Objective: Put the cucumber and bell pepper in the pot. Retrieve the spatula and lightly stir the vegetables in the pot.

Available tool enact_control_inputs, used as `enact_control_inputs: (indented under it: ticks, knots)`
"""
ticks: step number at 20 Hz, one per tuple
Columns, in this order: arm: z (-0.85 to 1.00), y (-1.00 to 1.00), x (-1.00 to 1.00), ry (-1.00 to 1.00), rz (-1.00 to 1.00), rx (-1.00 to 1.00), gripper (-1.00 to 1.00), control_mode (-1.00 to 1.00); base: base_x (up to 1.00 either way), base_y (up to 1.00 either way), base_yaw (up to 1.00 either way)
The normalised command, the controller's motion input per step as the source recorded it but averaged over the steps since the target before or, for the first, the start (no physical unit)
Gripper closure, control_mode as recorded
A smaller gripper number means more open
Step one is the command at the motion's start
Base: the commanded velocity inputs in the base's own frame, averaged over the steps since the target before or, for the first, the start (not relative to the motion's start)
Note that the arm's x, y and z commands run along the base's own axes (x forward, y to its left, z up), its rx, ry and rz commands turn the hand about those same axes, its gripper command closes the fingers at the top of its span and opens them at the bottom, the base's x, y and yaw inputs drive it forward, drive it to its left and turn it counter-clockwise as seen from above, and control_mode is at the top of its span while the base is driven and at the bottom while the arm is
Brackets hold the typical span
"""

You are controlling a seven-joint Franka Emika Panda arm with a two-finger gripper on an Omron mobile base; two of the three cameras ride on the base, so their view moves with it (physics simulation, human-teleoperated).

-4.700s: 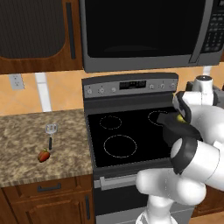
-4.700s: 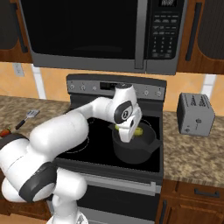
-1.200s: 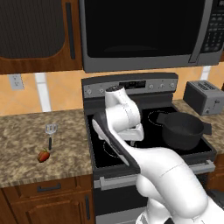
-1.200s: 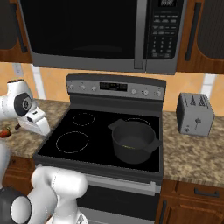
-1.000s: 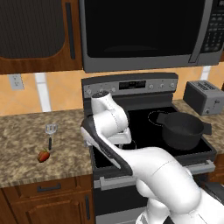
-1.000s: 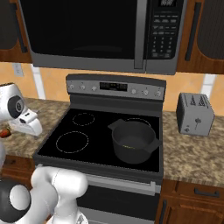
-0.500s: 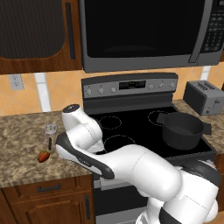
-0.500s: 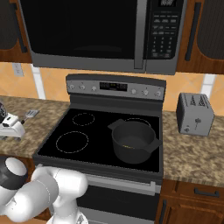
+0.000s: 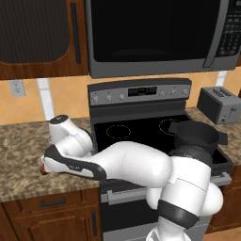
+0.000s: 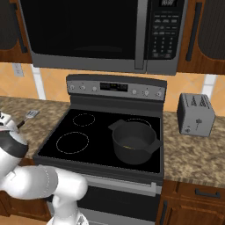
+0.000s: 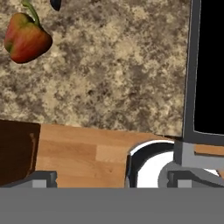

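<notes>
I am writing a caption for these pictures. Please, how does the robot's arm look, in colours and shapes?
The arm is glossy white, built of thick rounded segments, with dark grey bands at the joints and a dark strip along one link. No cables are visible. The gripper's finger tips appear small and grey.

Even, shadowless rendered light fills the kitchen; nothing is blurred or bent at the edges. The microwave door (image 9: 150, 35) carries a faint pale sheen, and the white arm (image 9: 136, 162) shows soft highlights. In the hand view the granite counter (image 11: 109, 65) looks coarse and pixelated, the bell pepper (image 11: 26, 39) lit flatly.
</notes>
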Motion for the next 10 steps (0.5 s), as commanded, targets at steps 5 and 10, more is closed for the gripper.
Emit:
enact_control_inputs:
  ticks: [5,10]
  knots:
    - [-0.29,0.48,0.23,-0.01,0.07,0.01,-1.00,-1.00,0.00,0.00,0.00]
    - [-0.15,0.40,0.32,0.00,0.02,0.00,-1.00,-1.00,0.00,0.00,0.00]
